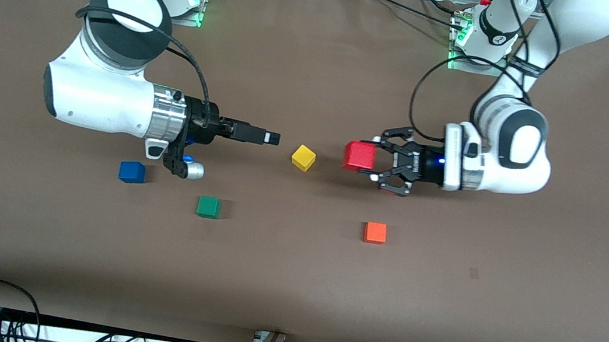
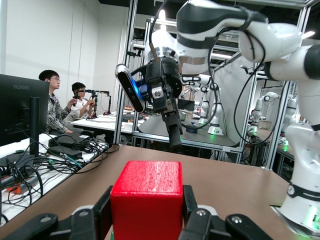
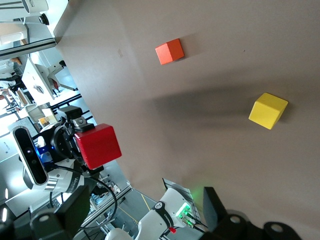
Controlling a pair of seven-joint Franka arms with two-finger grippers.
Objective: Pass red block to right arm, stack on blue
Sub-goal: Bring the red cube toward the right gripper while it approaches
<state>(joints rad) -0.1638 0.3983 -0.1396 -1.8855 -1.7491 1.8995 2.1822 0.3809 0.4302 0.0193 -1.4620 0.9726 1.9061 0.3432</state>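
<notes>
The red block [image 1: 359, 156] hangs above the table, and my left gripper [image 1: 369, 159] is shut on it, its black pads pressed on two opposite faces. In the left wrist view the red block [image 2: 146, 200] fills the space between the pads. My right gripper [image 1: 272, 138] is tilted downward and open, pointing at the red block with a gap between them, over the table beside the yellow cube. The right wrist view shows its fingers [image 3: 75, 210] wide apart and the red block [image 3: 97, 145] ahead. The blue block [image 1: 132, 172] sits on the table under the right arm's wrist.
A yellow cube [image 1: 303, 157] lies on the table below the gap between the two grippers. A green cube [image 1: 208, 206] sits nearer the front camera, beside the blue one. An orange cube [image 1: 374, 232] lies toward the left arm's end, nearer the camera than the held block.
</notes>
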